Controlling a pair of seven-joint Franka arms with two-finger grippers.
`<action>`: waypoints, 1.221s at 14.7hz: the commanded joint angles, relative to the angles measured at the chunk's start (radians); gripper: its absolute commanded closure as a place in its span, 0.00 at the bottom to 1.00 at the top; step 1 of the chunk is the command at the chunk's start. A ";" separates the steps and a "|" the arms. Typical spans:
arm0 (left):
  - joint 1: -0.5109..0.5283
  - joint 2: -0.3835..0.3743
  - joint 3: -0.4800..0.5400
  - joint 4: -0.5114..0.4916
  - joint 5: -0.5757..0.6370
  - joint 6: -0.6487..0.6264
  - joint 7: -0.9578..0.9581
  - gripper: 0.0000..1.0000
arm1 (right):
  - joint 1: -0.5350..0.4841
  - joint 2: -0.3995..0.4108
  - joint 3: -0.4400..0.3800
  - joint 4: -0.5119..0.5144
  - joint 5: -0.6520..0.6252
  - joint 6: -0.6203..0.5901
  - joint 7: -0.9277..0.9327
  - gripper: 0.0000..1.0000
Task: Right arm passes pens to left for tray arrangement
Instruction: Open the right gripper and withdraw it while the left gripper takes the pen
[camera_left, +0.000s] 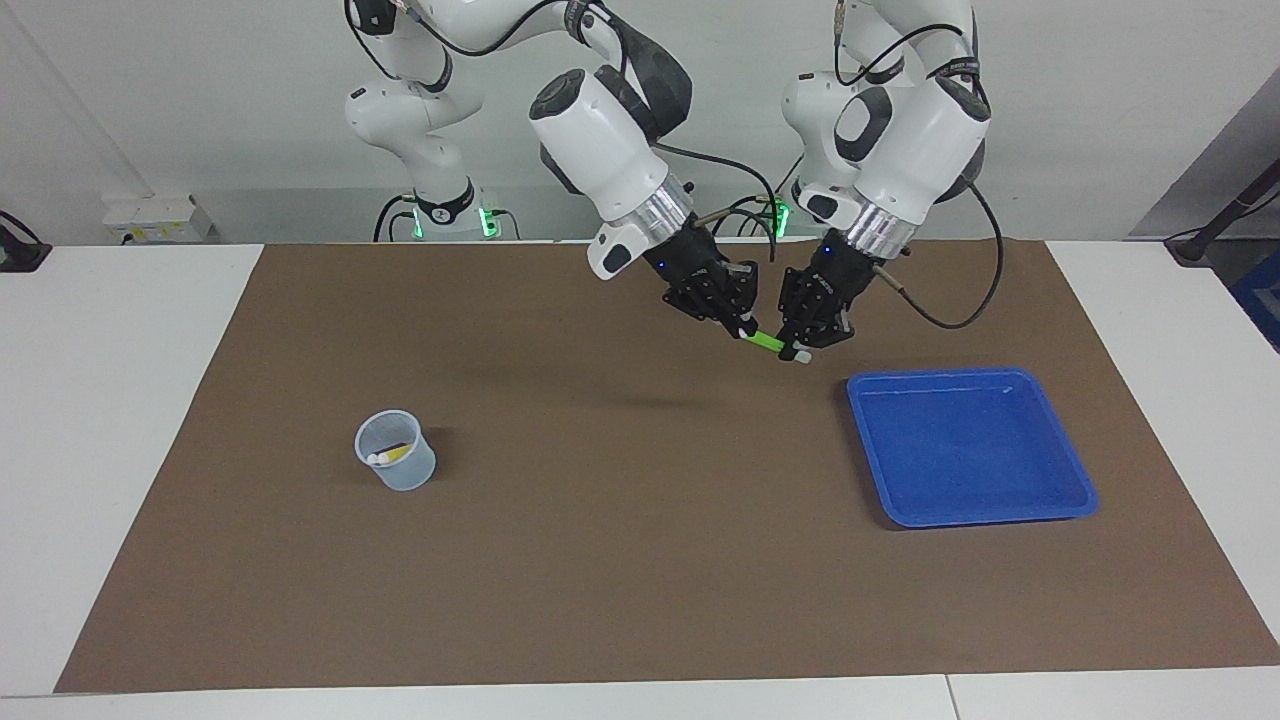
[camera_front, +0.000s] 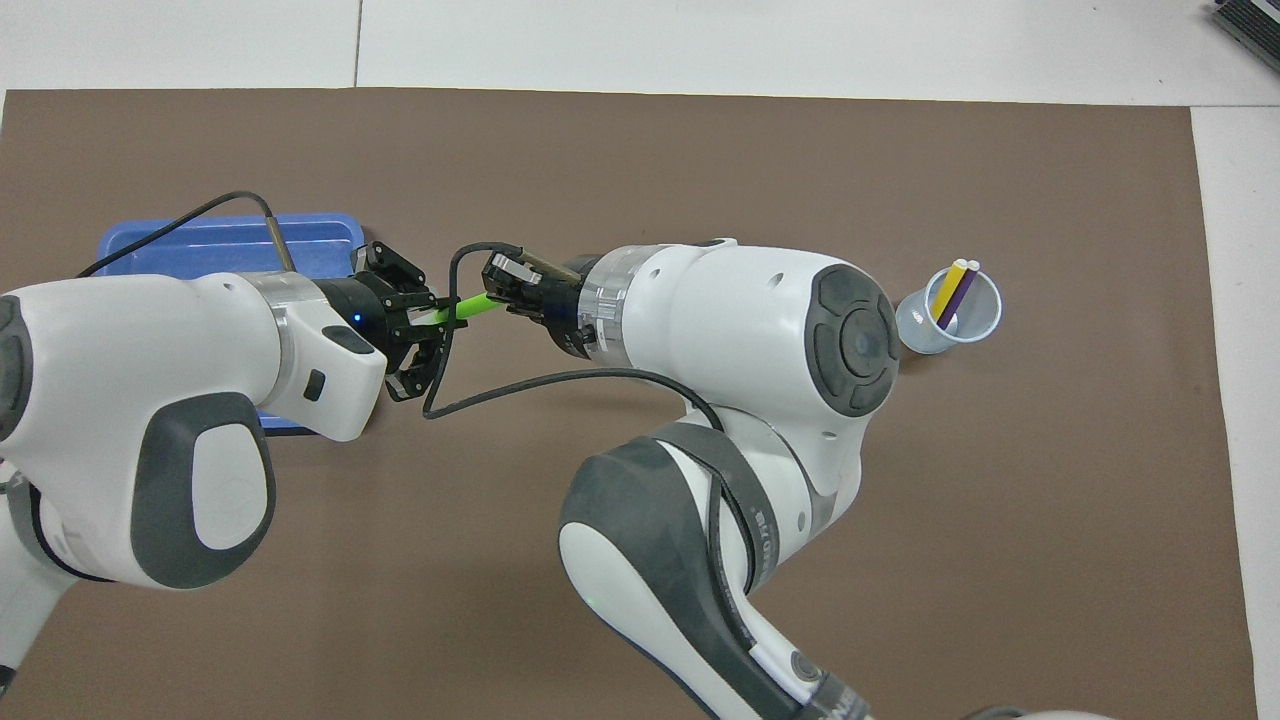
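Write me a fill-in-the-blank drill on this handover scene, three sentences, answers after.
1. Both tools grip the ____ pen above the brown mat.
2. The yellow pen and purple pen stand in the ____.
3. The blue tray holds ____ pens.

Answers: green; cup; no

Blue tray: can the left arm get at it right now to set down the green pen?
Probably not yet. The tray is bare and unobstructed, but the right end effector and left end effector both grip the green pen.
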 joint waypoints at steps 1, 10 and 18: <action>-0.013 -0.012 0.011 0.003 -0.025 -0.010 0.017 1.00 | -0.001 -0.004 0.003 -0.012 0.010 0.011 0.005 0.02; 0.108 -0.029 0.024 -0.008 -0.028 -0.125 -0.021 1.00 | -0.117 -0.051 -0.006 0.026 -0.071 -0.202 -0.111 0.00; 0.329 -0.074 0.027 -0.026 -0.011 -0.371 -0.385 1.00 | -0.382 -0.127 -0.009 -0.006 -0.138 -0.500 -0.654 0.00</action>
